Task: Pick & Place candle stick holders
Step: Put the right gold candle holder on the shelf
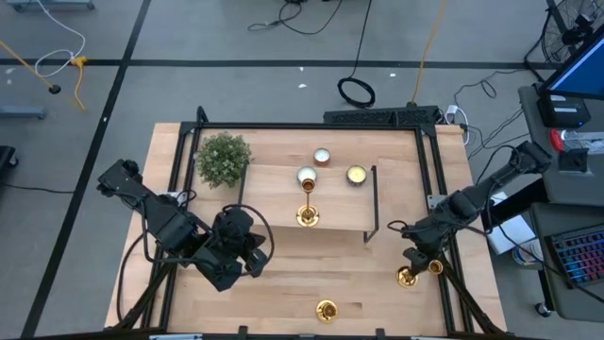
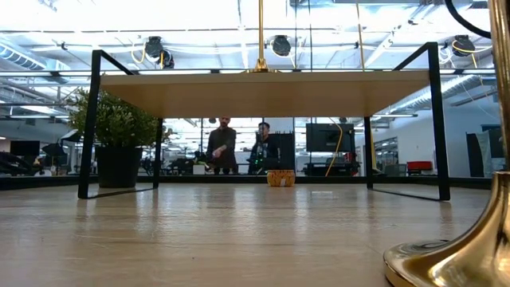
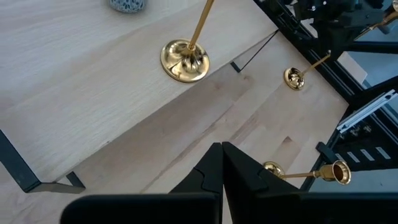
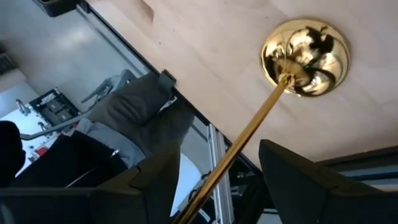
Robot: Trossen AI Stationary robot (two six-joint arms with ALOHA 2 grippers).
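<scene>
Holders: three brass ones, all upright on their bases.
First holder: stands on the small shelf in the middle of the surface, near its front edge.
Second holder: stands alone on the surface near the front edge, in front of the shelf.
Third holder: its base is on the surface at the right side; its thin stem passes between the fingers of the right tool.
Right tool: part open around the stem of the third holder.
Left tool: closed, holds nothing, hovers at the left front of the shelf.
Candles: two on the shelf behind the first holder, one on the surface behind the shelf.
Plant: at the back left.
</scene>
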